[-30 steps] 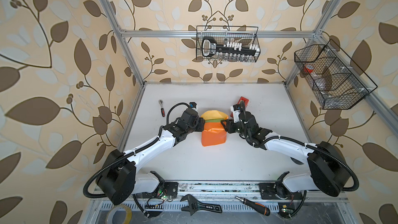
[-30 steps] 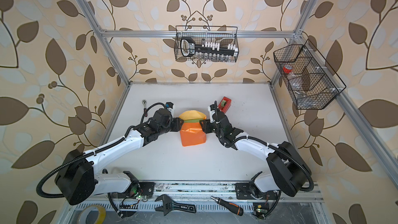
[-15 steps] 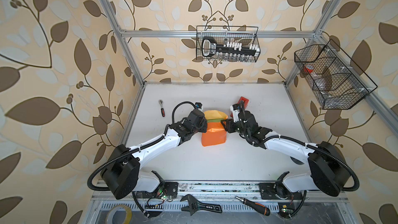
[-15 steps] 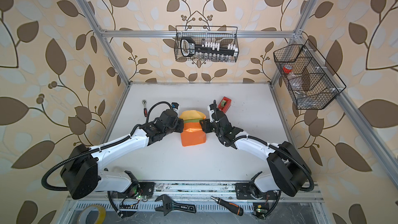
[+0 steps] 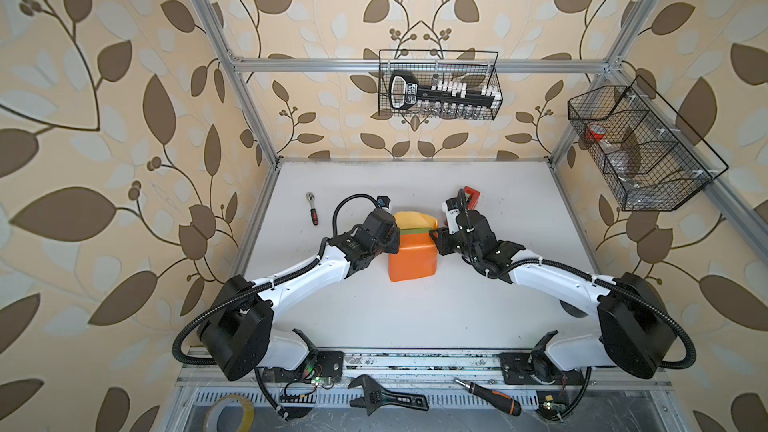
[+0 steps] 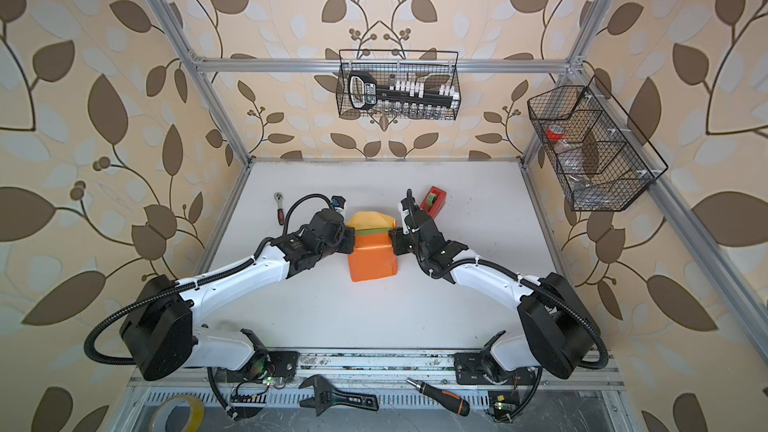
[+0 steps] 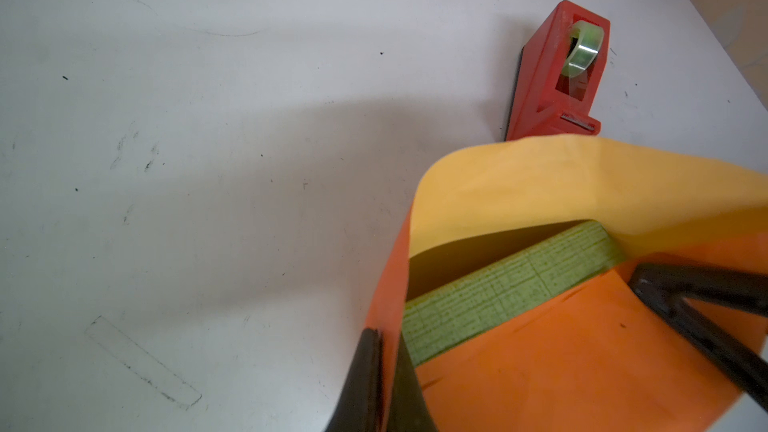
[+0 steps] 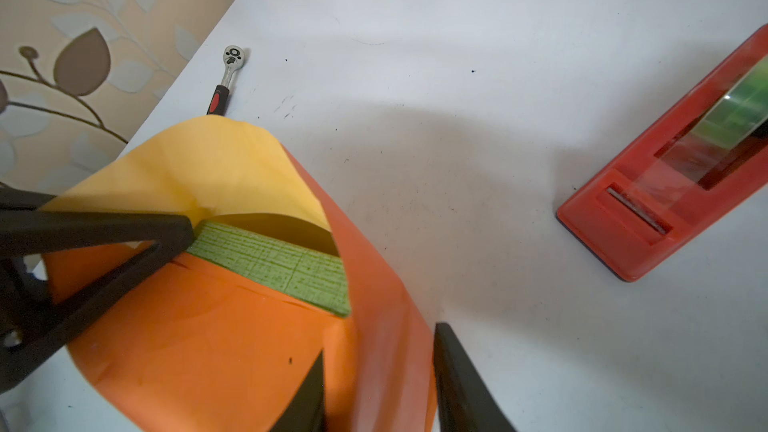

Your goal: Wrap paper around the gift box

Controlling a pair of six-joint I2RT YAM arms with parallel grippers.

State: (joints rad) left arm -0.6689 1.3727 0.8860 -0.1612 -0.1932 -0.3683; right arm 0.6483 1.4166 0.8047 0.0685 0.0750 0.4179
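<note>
**Holdings, left to right: part-wrapped box between two claws**

1. Ratchet (image 5: 312,213). Lay loose on the table (image 5: 415,317), well clear of the work. Not part of the job.

2. Left gripper (image 7: 384,351). Fingers were pressed together on the upright left wall of the paper, with the thin orange edge pinched between them. It held nothing else.

3. Paper (image 5: 411,261). A thin, creased sheet, glossy orange outside and yellow inside.
   - An orange flap lay over the near part of the box, and a yellow flap (image 5: 411,218) stood curled behind it.
   - Judged very light and limp. It would likely crease readily, tear if tugged hard, and slip on its glossy face.
   - Best held at a free edge close to a box corner, then drawn taut gently.

4. Gift box (image 7: 511,288). Sat mid-table inside the paper, showing only a strip of its textured green lid between the two flaps.
   - Judged light and stiff enough to fold against.
   - It was likely to slide on the smooth table if the paper was pulled from one side only.

5. Right gripper (image 8: 380,351). Jaws stood partly apart, astride the paper's right-hand wall, with one finger on either side. No firm pinch showed.

6. Tape dispenser (image 6: 434,200). Red, loaded with tape, on the table just beyond the right gripper and untouched.
</note>
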